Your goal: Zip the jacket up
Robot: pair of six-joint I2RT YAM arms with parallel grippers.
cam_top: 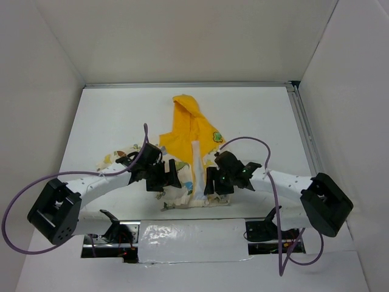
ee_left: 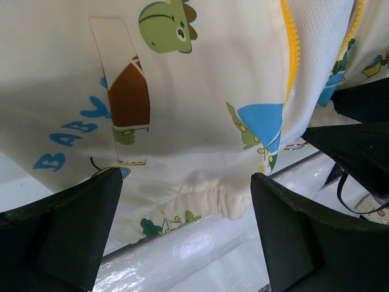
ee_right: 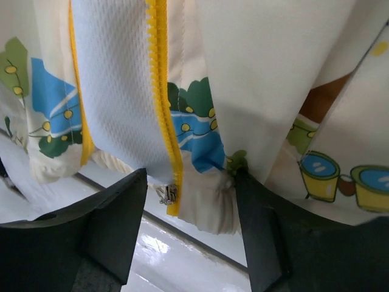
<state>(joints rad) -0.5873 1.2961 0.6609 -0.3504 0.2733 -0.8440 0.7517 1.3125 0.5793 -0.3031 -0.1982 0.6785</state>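
Right gripper point(ee_right: 189, 234) hovering spread, framing zipper slider point(ee_right: 168, 193) at hem; left gripper point(ee_left: 185, 231) hovering spread too. Jacket point(cam_top: 188, 131) looking light, floppy; probably pinching hem beside slider.

The far half of the desk point(cam_top: 115, 112) lies bare except for the yellow hood, so there is room to pass on either side of the jacket point(cam_top: 185, 131). White walls point(cam_top: 36, 91) close the space in on three sides, and a metal rail point(cam_top: 302, 125) runs along the right edge. Nearer me, the left end effector point(cam_top: 173, 174) and the right end effector point(cam_top: 211, 180) face each other over the hem. Both have their fingers spread, and only a narrow gap is left between them. Purple cables point(cam_top: 249, 140) arch above the cloth behind each wrist.
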